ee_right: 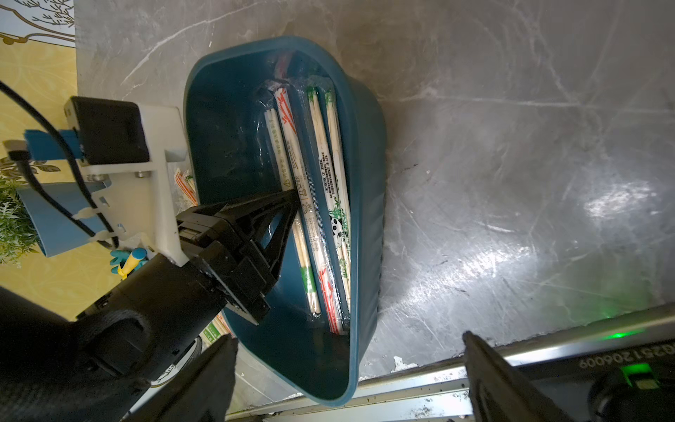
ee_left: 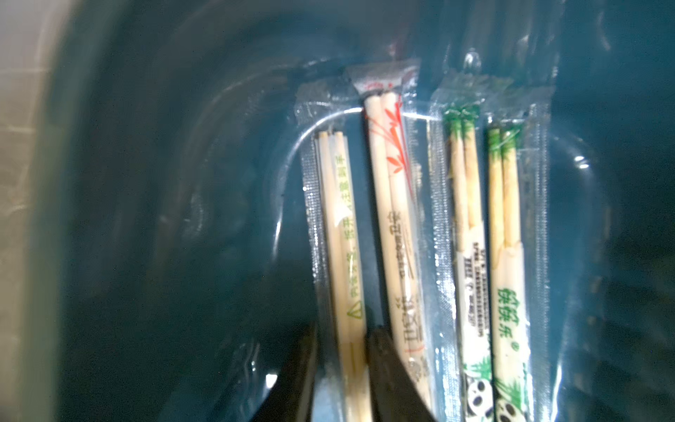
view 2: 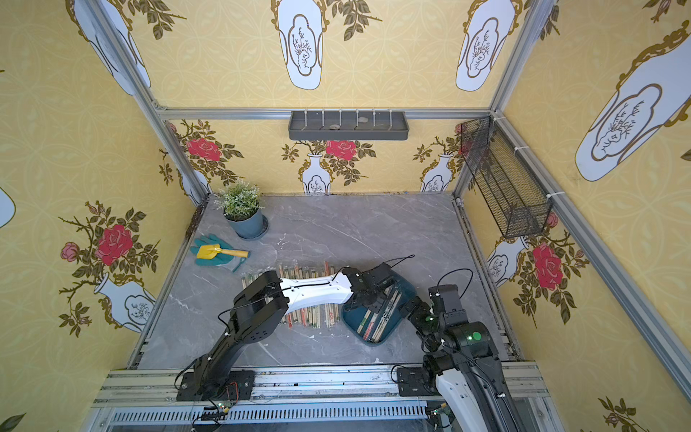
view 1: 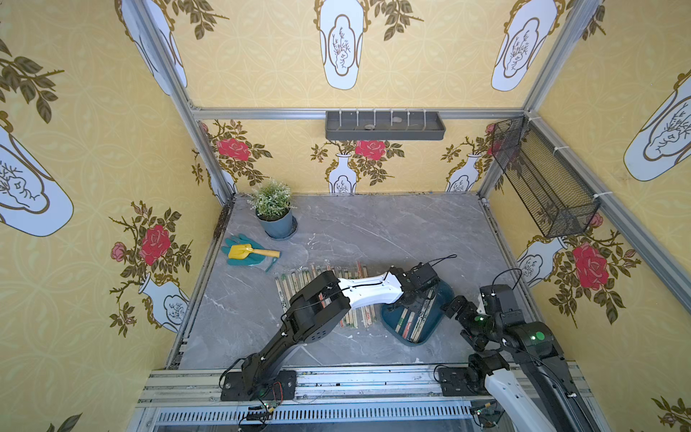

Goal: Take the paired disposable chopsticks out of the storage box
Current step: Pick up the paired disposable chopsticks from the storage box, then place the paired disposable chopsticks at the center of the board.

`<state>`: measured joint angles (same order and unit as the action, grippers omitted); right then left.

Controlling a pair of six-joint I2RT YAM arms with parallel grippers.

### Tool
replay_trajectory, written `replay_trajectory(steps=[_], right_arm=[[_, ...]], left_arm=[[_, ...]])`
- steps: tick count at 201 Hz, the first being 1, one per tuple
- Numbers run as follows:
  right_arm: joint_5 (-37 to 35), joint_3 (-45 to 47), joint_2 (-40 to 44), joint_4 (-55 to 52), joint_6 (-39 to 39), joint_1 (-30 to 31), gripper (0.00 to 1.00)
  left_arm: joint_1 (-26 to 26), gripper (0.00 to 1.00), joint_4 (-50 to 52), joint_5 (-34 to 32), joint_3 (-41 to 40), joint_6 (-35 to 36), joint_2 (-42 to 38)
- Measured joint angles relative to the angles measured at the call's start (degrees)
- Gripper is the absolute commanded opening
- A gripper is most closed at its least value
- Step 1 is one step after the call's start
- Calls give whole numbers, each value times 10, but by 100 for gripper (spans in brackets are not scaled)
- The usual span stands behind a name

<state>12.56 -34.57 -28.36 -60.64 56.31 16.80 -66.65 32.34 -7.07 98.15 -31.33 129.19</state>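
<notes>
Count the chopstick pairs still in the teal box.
4, side by side in the storage box: a green-print pair straddled by the left gripper, a red-print pair beside it, then two panda-print pairs. Others may hide underneath.

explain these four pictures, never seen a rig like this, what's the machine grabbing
Two robot arms bolted to a table's edge. Two pictures look down from overhead, nearly identical; two come from cameras on the arms' wrists. On the table: a blue tray holding a few wrapped chopsticks, a row of more beside it, a potted plant, a glove under a yellow trowel. The left fingers straddle one green-printed pair; a firm pinch can't be confirmed. The right fingers are open, empty.
</notes>
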Motion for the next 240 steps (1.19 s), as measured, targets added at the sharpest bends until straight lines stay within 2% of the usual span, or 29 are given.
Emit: replay_trajectory(steps=[63, 105, 161, 197, 240], right_arm=[[-3, -1, 0, -1, 0, 0, 98], [-3, -2, 0, -1, 0, 0, 98], [-3, -2, 0, -1, 0, 0, 97], [-3, -3, -1, -3, 0, 0, 97], [-3, -3, -7, -2, 0, 0, 98]], left_arm=[[0, 0, -2, 0, -1, -1, -1], [0, 0, 13, 11, -4, -2, -23], [16, 0, 7, 6, -17, -19, -112], [44, 0, -18, -7, -69, -51, -184], [102, 0, -49, -36, -179, -127, -277]])
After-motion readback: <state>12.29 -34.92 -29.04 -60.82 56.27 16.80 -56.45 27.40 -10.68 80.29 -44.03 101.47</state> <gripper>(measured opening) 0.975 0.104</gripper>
